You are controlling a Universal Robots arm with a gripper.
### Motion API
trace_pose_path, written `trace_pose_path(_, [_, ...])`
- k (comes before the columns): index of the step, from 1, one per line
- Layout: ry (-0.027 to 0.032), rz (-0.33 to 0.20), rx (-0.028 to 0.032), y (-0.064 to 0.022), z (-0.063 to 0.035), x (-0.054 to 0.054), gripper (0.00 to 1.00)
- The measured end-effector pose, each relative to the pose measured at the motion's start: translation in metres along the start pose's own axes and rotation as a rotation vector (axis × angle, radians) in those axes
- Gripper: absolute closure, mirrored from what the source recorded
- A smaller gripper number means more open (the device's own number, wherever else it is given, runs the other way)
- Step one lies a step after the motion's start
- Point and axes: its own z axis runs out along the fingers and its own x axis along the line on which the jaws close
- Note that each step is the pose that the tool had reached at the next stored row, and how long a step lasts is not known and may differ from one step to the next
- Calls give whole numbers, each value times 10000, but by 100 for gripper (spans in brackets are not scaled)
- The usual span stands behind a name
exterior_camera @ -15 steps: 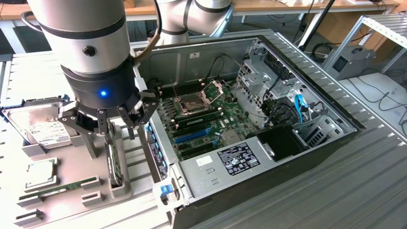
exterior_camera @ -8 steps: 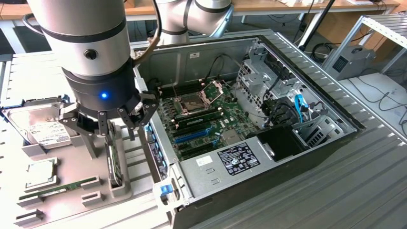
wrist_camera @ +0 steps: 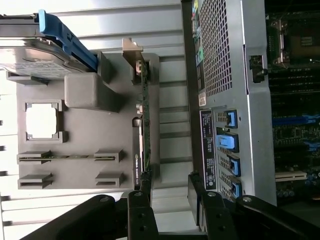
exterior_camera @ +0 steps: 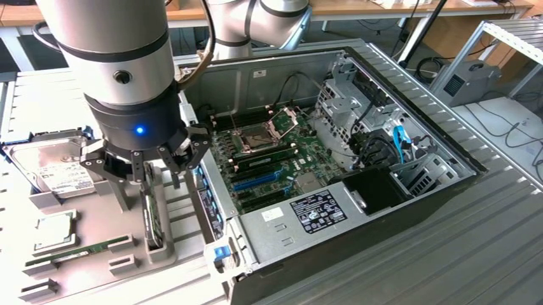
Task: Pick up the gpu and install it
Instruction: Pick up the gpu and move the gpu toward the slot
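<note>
The gpu (exterior_camera: 152, 219) stands on its edge in a grey holder (exterior_camera: 161, 248) at the exterior view's left, beside the open computer case. My gripper (exterior_camera: 159, 173) hangs just above the card's upper end, open, with nothing between the fingers. In the wrist view the gpu (wrist_camera: 143, 125) shows edge-on as a thin dark strip with its silver bracket (wrist_camera: 132, 52) at the far end. The gripper (wrist_camera: 169, 202) is open there too. One fingertip (wrist_camera: 140, 207) lines up with the card's near end and the other (wrist_camera: 196, 200) sits toward the case.
The grey tray (exterior_camera: 93, 273) also carries a hard drive (exterior_camera: 53, 170), a CPU (exterior_camera: 55, 232) and a green memory stick (exterior_camera: 81, 251). The open case (exterior_camera: 373, 210) lies close to the holder. Its motherboard (exterior_camera: 271, 159) has blue slots (exterior_camera: 254, 181).
</note>
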Motion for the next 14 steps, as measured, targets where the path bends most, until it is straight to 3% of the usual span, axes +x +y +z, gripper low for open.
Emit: trace_pose_path(14, [0, 0, 0, -3, 68, 2, 58])
